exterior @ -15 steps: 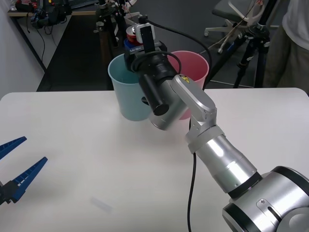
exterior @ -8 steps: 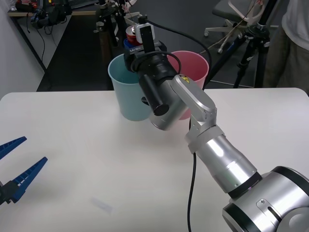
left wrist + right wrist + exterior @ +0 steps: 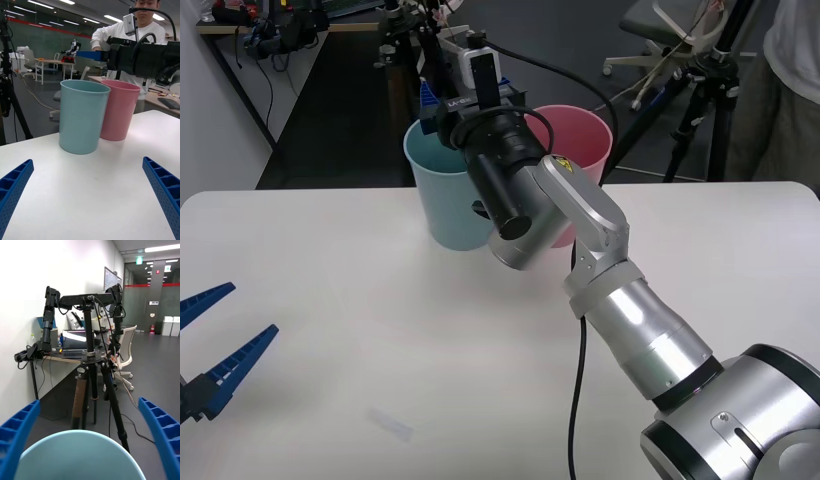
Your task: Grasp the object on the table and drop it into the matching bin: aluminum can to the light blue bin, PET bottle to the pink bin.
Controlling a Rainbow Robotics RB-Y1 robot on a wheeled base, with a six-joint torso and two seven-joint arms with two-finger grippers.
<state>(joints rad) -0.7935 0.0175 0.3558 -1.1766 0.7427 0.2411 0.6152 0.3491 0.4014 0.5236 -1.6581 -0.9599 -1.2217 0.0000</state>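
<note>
My right gripper hangs over the mouth of the light blue bin at the table's 12 o'clock, fingers spread wide and empty. I judge the can is dropped and hidden inside the bin. The pink bin touches it at 3 o'clock. Next I pull the arm back without knocking the rim. The left gripper idles open at 8 o'clock.

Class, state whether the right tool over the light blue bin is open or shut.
Open: the right tool has its blue fingers spread wide above the light blue bin's rim, nothing between them.
</note>
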